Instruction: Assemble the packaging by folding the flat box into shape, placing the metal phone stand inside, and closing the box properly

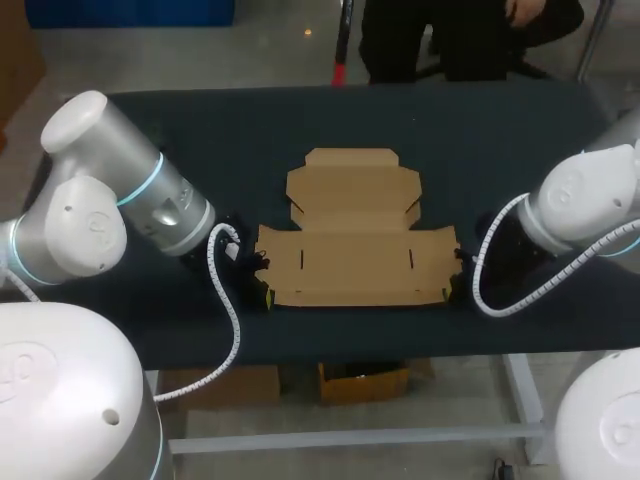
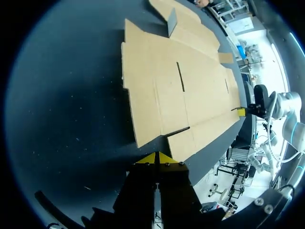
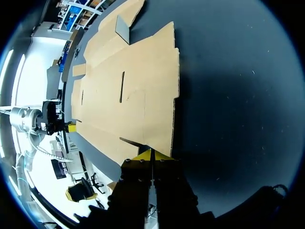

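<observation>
**Head view.** The flat box (image 1: pixel 355 240) lies unfolded at the middle of the table (image 1: pixel 150 130). Its wide panel faces the near edge and a narrower panel sits at its 12 o'clock. The left arm (image 1: pixel 130 190) comes in from 9 o'clock, with the left gripper (image 1: pixel 262 290) at the box's 7 o'clock corner. The right arm (image 1: pixel 585 200) comes in from 3 o'clock, with the right gripper (image 1: pixel 452 288) at the box's 5 o'clock corner. From up here I cannot tell how either pair of jaws stands.

**Left wrist view.** The left gripper (image 2: pixel 156 156) has its yellow tips pressed together with nothing between them. The box (image 2: pixel 190 86) stretches away flat from 12 to 1 o'clock ahead of the tips. Its near corner is just beside them, and I cannot tell whether it touches. A small tab (image 2: pixel 171 23) stands upright at the box's narrower panel. The right gripper (image 2: pixel 244 111) shows at the box's far corner, about 2 o'clock from the tips.

**Right wrist view.** The right gripper (image 3: pixel 151 155) also has its jaws together, empty. The box (image 3: pixel 133 86) runs from 12 to 11 o'clock ahead of it, with its near corner just beside the tips. Another tab (image 3: pixel 123 29) stands upright well ahead. The left gripper (image 3: pixel 69 127) is at the box's far corner, about 10 o'clock.
</observation>
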Tool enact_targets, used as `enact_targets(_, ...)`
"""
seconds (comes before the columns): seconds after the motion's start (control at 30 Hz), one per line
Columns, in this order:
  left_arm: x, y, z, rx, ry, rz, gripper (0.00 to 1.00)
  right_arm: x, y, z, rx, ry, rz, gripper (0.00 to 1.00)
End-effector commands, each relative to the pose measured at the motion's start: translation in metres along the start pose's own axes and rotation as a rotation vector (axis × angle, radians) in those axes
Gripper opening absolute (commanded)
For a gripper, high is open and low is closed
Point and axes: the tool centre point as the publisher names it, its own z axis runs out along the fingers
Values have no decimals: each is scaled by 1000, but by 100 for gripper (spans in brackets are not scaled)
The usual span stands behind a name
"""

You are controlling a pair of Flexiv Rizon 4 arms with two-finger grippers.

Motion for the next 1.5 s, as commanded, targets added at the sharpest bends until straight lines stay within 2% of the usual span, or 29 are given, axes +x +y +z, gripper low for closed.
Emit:
enact_targets(0.03,0,0,1,0,-3,0,0,-1,-1,3,-1,10,1,0)
enact_targets(1.5,-1,-3,5,-20,23,6,0,10,5,2,-34,29,-11,0)
